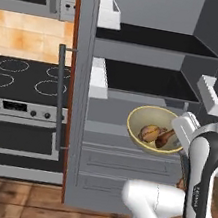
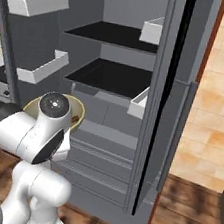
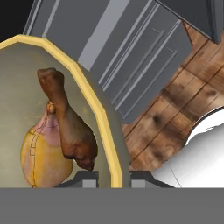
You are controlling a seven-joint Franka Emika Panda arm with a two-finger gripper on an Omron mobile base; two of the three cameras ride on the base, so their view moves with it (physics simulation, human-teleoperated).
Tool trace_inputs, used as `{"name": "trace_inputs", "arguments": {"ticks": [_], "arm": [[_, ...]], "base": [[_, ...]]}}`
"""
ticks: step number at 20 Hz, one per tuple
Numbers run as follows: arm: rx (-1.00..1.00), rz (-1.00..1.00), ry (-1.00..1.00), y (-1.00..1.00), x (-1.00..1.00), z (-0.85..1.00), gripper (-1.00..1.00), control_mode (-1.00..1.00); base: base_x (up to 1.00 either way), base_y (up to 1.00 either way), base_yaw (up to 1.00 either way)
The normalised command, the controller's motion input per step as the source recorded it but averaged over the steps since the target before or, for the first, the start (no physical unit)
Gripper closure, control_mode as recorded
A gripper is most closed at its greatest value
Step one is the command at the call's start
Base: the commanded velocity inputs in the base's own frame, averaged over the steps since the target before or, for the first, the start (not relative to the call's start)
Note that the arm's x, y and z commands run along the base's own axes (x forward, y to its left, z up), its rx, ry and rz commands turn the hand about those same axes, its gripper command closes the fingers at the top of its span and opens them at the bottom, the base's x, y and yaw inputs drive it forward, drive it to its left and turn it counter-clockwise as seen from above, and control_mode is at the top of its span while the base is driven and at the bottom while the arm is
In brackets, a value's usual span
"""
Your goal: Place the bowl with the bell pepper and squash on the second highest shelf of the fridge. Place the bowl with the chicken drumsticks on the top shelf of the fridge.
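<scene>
My gripper [image 3: 114, 177] is shut on the rim of a yellow bowl [image 1: 141, 116] holding golden-brown chicken drumsticks [image 1: 156, 134]. In the hand view the rim [image 3: 94, 105] runs between my fingertips, and the drumsticks [image 3: 65, 135] lie inside. I hold the bowl [image 2: 79, 110] in front of the open fridge [image 1: 88, 36], level with the drawers, below both dark shelves. The top shelf [image 1: 154, 38] and the shelf under it [image 1: 146, 79] are bare. In the right base view my arm hides most of the bowl. The bowl with the bell pepper and squash is out of view.
White door bins [image 1: 109, 12] line both open fridge doors. The left door carries a long grey bar handle [image 1: 56, 96]. Grey drawers [image 1: 127, 162] fill the fridge's lower part. A stove [image 1: 25, 78] stands to the left, above a wooden floor [image 2: 191, 211].
</scene>
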Motion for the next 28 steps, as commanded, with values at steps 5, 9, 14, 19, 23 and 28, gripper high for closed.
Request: {"name": "trace_inputs", "arguments": {"ticks": [5, 9, 14, 19, 23, 28], "arm": [[0.0, 0.0, 0.0, 0.0, 0.0, 0.0, 1.0, 1.0], [0.0, 0.0, 0.0, 0.0, 0.0, 0.0, 1.0, 1.0], [0.0, 0.0, 0.0, 0.0, 0.0, 0.0, 1.0, 1.0], [0.0, 0.0, 0.0, 0.0, 0.0, 0.0, 1.0, 1.0], [0.0, 0.0, 0.0, 0.0, 0.0, 0.0, 1.0, 1.0], [0.0, 0.0, 0.0, 0.0, 0.0, 0.0, 1.0, 1.0]], "base": [[0.51, 0.0, -0.18], [0.37, 0.06, -0.35], [0.51, 0.25, -0.22], [0.47, 0.36, -0.1], [0.21, 0.33, -0.05], [0.46, 0.27, -0.01]]}}
